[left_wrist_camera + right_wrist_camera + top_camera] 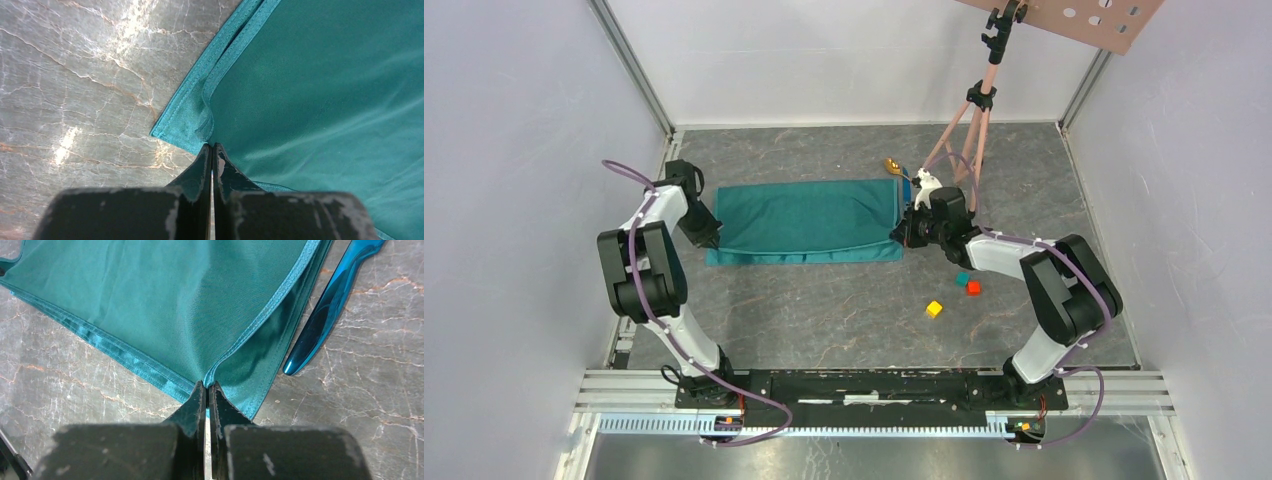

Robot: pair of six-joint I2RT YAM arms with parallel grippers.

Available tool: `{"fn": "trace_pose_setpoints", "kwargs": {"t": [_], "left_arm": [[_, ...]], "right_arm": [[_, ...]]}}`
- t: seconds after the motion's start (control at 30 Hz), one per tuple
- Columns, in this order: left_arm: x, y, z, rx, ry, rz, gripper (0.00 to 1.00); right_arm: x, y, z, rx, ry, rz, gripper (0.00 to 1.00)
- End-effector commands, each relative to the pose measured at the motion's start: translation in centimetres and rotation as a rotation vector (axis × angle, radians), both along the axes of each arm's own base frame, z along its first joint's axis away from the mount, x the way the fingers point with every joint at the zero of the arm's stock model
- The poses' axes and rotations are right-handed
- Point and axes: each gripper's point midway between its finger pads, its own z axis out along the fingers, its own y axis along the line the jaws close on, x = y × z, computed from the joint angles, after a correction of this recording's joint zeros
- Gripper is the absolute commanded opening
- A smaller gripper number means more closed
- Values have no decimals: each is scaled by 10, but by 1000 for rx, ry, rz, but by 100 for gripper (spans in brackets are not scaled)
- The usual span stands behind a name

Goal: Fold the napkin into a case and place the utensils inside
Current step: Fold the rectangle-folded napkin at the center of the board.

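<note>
The teal-green napkin (809, 220) lies on the marble table folded into a wide flat band. My left gripper (711, 238) is shut on the napkin's left edge near its front corner (187, 122). My right gripper (904, 232) is shut on the hem of the top layer at the napkin's right end (235, 345). The blue knife-like stick (325, 310) lies on the table just right of the napkin, partly hidden by my right wrist in the top view. The gold spoon (892, 166) lies beyond the napkin's far right corner.
A tripod (969, 130) stands behind the right gripper, close to the spoon. Small teal (962, 279), red (973, 288) and yellow (934, 309) cubes lie in front of the right arm. Walls close in the table on three sides.
</note>
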Motion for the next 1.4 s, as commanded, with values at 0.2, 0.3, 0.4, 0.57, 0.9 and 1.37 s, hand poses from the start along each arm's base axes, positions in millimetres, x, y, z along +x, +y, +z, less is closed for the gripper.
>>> {"fn": "trace_pose_setpoints", "kwargs": {"t": [0.2, 0.3, 0.4, 0.57, 0.9, 1.37], "left_arm": [[-9, 11, -6, 52, 62, -12, 2], [-10, 10, 7, 57, 31, -9, 2], [-17, 9, 14, 65, 16, -1, 2], [-29, 8, 15, 69, 22, 2, 2], [-41, 5, 5, 60, 61, 7, 2], [-44, 1, 37, 62, -26, 19, 2]], "right_arm": [[1, 12, 9, 33, -27, 27, 0], [2, 12, 18, 36, -46, 26, 0], [0, 13, 22, 43, -52, 29, 0], [-7, 15, 29, 72, -51, 37, 0], [-19, 12, 27, 62, -46, 41, 0], [-13, 13, 45, 57, -81, 49, 0]]}}
